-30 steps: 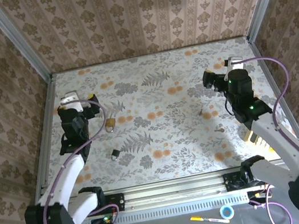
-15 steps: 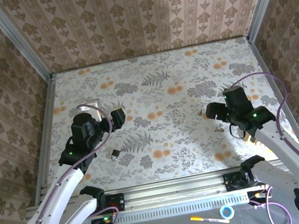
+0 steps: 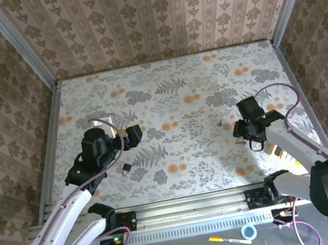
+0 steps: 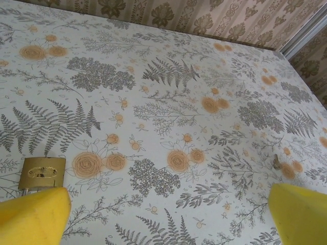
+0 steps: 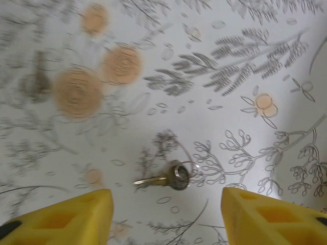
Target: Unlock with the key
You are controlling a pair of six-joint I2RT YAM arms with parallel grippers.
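A brass key on a wire ring lies flat on the flowered table, blade pointing left. My right gripper hangs low over it and is open. Its yellow fingertips stand either side of the key without touching it. From above, the right gripper sits right of centre and is close to the key. A brass padlock lies flat by the left fingertip of my left gripper, which is open and holds nothing. Seen from the top camera, the left gripper is left of centre.
A second small key-like metal piece lies up-left of the right gripper, blurred in the right wrist view. A small black object sits in front of the left gripper. Papered walls enclose the table on three sides.
The right gripper came forward and down over the key and its jaws narrowed. The left gripper swung from the back left toward the centre, over the padlock.
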